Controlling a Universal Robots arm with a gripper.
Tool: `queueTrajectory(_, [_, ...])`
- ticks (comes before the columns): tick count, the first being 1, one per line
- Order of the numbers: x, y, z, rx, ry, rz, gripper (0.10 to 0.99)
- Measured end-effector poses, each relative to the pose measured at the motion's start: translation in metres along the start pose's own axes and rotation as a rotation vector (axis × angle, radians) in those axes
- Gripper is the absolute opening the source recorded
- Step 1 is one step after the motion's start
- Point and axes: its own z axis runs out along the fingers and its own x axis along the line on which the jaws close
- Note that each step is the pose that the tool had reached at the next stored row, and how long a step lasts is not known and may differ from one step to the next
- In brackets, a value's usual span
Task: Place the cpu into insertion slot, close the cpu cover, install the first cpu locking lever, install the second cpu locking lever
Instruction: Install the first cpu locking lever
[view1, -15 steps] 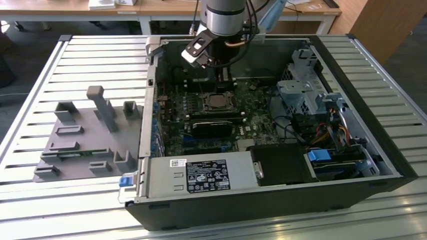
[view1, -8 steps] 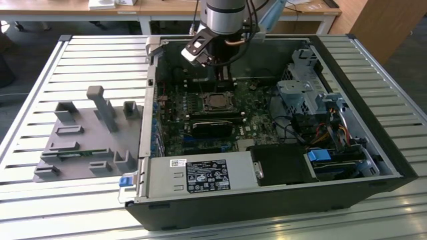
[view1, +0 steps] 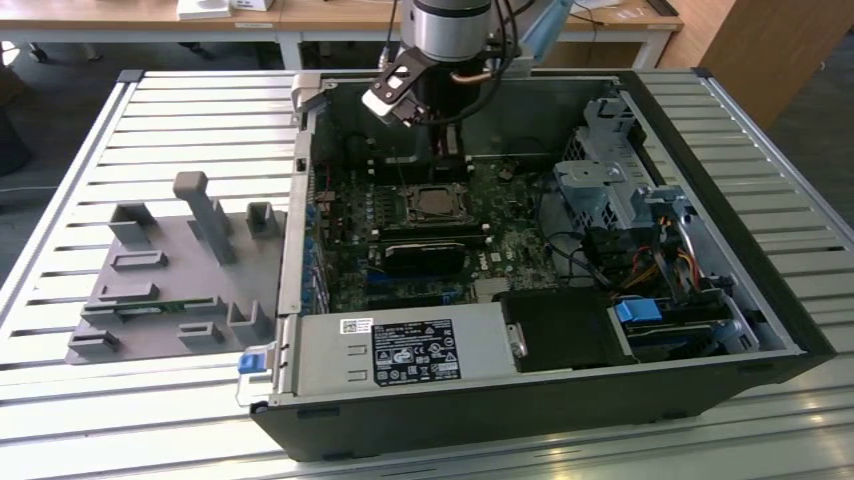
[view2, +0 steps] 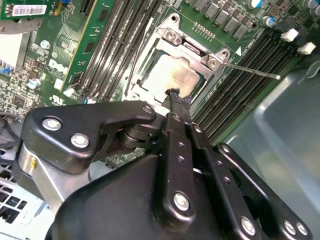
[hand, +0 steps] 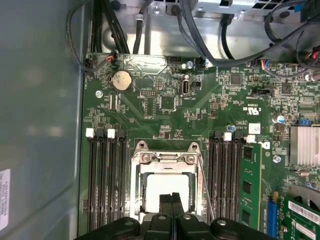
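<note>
A slatted metal bench (view1: 160, 110) carries an open computer case (view1: 534, 410) lying on its side. On the exterior view's left, a grey plastic tray (view1: 147, 300) of upright holders sits beside it. The robot arm (view1: 447, 25) comes down into the case from the far side.

Inside the case the green motherboard (hand: 165, 100) lies flat. A long black card (view1: 427, 250) sits on its near half and the socket lies just beyond that.

In both wrist views the black tool (hand: 171, 196) (view2: 172, 93) hangs directly over the socket. Its 2 fingers (hand: 165, 202) are clenched together with nothing between them. I cannot tell whether the tips touch the part below.

The cpu cover (hand: 167, 165) lies down flat on the socket, its square opening framing the chip. The cpu (hand: 152, 190) sits in the socket under that frame, and its pale metal top shows through the opening right under the fingertips.

Rows of dark memory slots (hand: 107, 180) run along both sides of the socket. A thin wire lever (hand: 205, 185) (view2: 250, 69) leaves 1 corner of the socket and slants out across the slots on that side.
</note>
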Motion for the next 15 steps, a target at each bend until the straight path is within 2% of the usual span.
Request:
queueTrajectory(6, [-0.0004,0.0003,-0.0124,0.0,-0.0033,0.0,0.106])
queueTrajectory(15, [-0.0013,0.0007,-0.0312,0.0,-0.0034,0.0,0.106])
